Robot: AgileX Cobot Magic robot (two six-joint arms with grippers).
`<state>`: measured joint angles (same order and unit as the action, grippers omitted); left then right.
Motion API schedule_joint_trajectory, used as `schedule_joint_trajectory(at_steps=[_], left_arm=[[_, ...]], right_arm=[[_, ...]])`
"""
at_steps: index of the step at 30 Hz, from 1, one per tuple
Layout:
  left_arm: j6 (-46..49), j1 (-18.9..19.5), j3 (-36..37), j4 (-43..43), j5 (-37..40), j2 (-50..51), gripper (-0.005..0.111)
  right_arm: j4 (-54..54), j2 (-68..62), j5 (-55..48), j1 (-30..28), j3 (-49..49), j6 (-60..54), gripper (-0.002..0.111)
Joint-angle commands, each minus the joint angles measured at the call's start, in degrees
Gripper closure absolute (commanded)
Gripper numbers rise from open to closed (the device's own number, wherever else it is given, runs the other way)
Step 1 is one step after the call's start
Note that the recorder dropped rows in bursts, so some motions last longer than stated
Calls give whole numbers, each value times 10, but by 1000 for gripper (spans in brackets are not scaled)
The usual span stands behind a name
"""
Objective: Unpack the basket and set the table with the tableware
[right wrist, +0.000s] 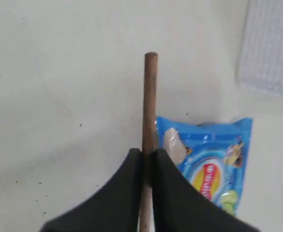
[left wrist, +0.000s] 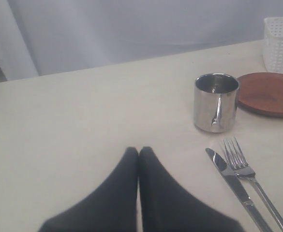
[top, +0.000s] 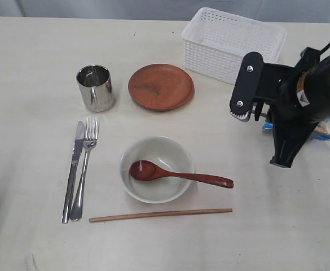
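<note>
The white basket (top: 232,42) stands at the back right of the table (top: 29,62). Laid out on the table are a steel cup (top: 95,87), a reddish-brown plate (top: 161,86), a knife (top: 73,172) beside a fork (top: 86,164), and a white bowl (top: 156,169) with a dark red spoon (top: 179,175) resting in it. One chopstick (top: 160,214) lies in front of the bowl. My right gripper (right wrist: 147,153) is shut on a second chopstick (right wrist: 150,106), above the table near the basket (right wrist: 269,48). My left gripper (left wrist: 139,151) is shut and empty, out of the exterior view.
A blue chip bag (right wrist: 209,164) lies on the table just beside the held chopstick; in the exterior view the bag (top: 324,131) is mostly hidden behind the black right arm (top: 300,101). The plate (left wrist: 269,94) and fork (left wrist: 250,176) also show in the left wrist view.
</note>
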<state>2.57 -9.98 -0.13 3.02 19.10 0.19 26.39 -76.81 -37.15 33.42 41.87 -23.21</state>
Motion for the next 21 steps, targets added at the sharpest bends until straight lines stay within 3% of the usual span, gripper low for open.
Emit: schedule_joint_trajectory(at_steps=[1, 4, 5, 10, 16, 21], left_arm=[[0, 1, 1, -1, -3, -2, 107], [0, 1, 1, -1, -3, -2, 107], [0, 1, 1, -1, -3, -2, 107], [0, 1, 1, -1, -3, -2, 107], [0, 1, 1, -1, -3, -2, 107], [0, 1, 1, -1, -3, -2, 107]], right_arm=[[12, 71, 56, 71, 0, -112, 109], [12, 93, 82, 141, 0, -211, 109], [12, 96, 93, 193, 0, -270, 109], [22, 39, 99, 339, 0, -367, 109], [98, -52, 130, 414, 0, -414, 109], [106, -98, 148, 421, 0, -426, 109]])
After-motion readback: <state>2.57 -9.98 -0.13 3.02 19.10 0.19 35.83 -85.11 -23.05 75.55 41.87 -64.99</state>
